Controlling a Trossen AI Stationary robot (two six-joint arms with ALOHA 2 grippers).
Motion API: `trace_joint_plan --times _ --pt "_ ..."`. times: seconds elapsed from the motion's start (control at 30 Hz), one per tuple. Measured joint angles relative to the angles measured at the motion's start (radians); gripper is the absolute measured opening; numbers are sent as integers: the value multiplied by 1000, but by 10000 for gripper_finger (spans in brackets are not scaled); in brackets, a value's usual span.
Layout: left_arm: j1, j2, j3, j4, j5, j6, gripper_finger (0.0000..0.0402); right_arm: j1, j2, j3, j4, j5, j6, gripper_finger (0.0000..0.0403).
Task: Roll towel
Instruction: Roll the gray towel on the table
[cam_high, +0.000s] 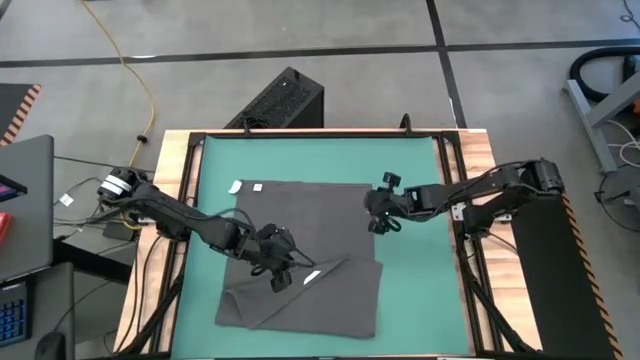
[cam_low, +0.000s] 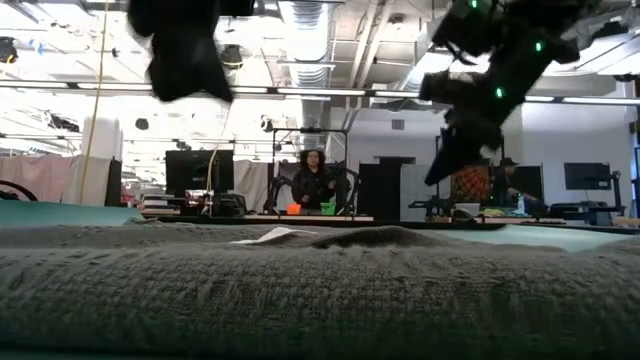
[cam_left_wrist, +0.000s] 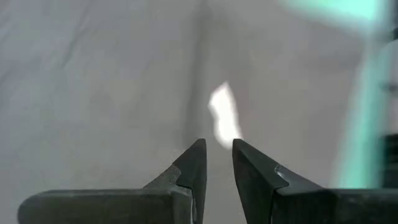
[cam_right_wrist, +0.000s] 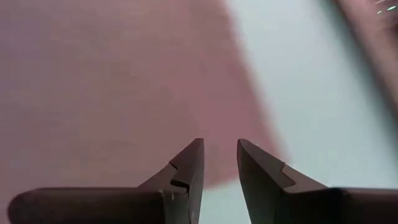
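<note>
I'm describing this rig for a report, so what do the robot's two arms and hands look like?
Both arms are dark and jointed, with cables running along them. The left arm has a white, silver-ringed piece near its base. Each hand, left hand and right hand, ends in two dark, tapering, pointed fingers with a stepped notch. In the low view, small green lights glow on one arm.

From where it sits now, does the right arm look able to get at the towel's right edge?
Probably yes. The right gripper hangs just above the towel near its right edge, nothing lies between them, and the left gripper is busy well away over the folded part.
</note>
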Motion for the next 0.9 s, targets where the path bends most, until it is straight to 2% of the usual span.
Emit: trace_joint_plan --times 0.07,0.17,0.2,0.27,0.37,0.47,0.6,0.7,0.8,0.9 --pt "1 -55 42 -17 47 41 66 28 -5 32 -11 -170 27 119" --pt "-23 -135 105 -137 64 90 58 84 -20 83 -11 -377 125 119" --pt "-40 -162 121 -187 70 114 53 104 -21 98 -14 -428 169 119" --pt "-88 -200 147 -268 95 181 40 158 -20 116 -31 -466 272 119" --pt "-212 -221 163 -330 109 247 26 260 -18 120 -53 -450 399 119" --pt "-351 -200 165 -319 99 256 25 380 -18 121 -62 -354 494 119" --pt "-492 -141 165 -320 32 218 32 510 -18 121 -69 -245 596 119" --pt "-539 -114 165 -299 -18 172 42 571 -18 121 -70 -230 685 119" --pt "-547 -108 165 -270 17 168 59 612 -18 121 -90 -223 769 119" --pt "-538 -110 165 -238 23 168 86 634 -18 121 -136 -174 829 130"
